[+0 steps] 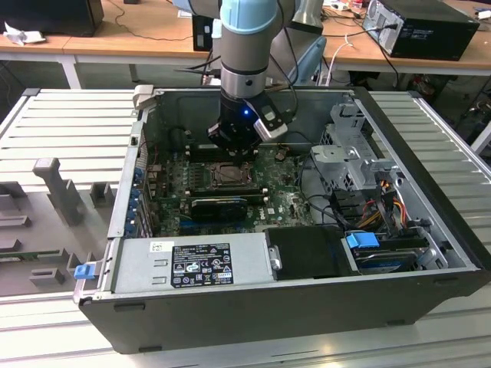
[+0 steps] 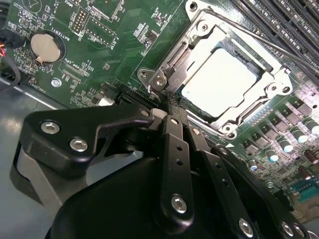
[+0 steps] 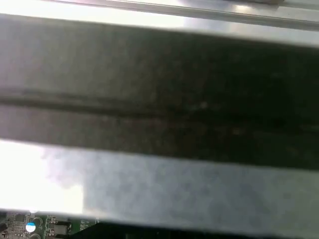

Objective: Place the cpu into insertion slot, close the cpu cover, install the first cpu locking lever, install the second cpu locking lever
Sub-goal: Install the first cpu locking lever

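In the second wrist view the claw fills the near part of the picture, its two black fingers pressed together with no gap between them and nothing held. The joined tips sit right at the edge of the cpu cover, beside its hinge bracket, though whether they touch the metal is hard to tell. Just past the tips the cpu lies flat in the insertion slot, its pale top showing through the large window of the silver frame, which lies down over it. A thin metal lever rod runs along the far side of the frame. Further off on the green motherboard sits a round coin battery, and long black memory slots run beyond the socket.

In the exterior view the nearest thing is the grey power supply box at the front wall of the open computer case, which lies on a ribbed metal worktop. Deeper inside, the claw hangs over the socket near the middle of the board, carried by the arm, which comes down from above. Wooden desks stand behind
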Controlling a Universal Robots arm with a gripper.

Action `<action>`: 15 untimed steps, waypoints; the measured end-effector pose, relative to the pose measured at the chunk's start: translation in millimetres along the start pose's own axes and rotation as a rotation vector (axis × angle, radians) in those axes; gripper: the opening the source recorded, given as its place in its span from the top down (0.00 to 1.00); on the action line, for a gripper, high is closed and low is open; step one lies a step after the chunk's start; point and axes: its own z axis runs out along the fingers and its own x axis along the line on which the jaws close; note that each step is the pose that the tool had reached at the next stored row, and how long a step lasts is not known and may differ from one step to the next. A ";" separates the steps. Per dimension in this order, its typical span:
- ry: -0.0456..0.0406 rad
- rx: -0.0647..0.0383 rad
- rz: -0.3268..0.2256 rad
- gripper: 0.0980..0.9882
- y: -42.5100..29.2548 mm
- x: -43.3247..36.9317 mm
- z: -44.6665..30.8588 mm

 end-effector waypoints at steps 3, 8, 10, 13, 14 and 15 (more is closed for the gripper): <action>-0.0020 -0.013 0.000 0.99 0.3 -0.7 0.6; -0.0034 -0.033 0.000 0.99 0.5 -0.6 -2.5; -0.0033 -0.032 0.000 0.99 0.8 -0.7 -6.7; -0.0033 -0.032 0.000 0.99 1.0 -0.8 -12.0; -0.0035 -0.033 0.000 0.99 0.7 -0.8 -11.9; -0.0034 -0.033 0.000 0.99 0.0 -0.8 -12.0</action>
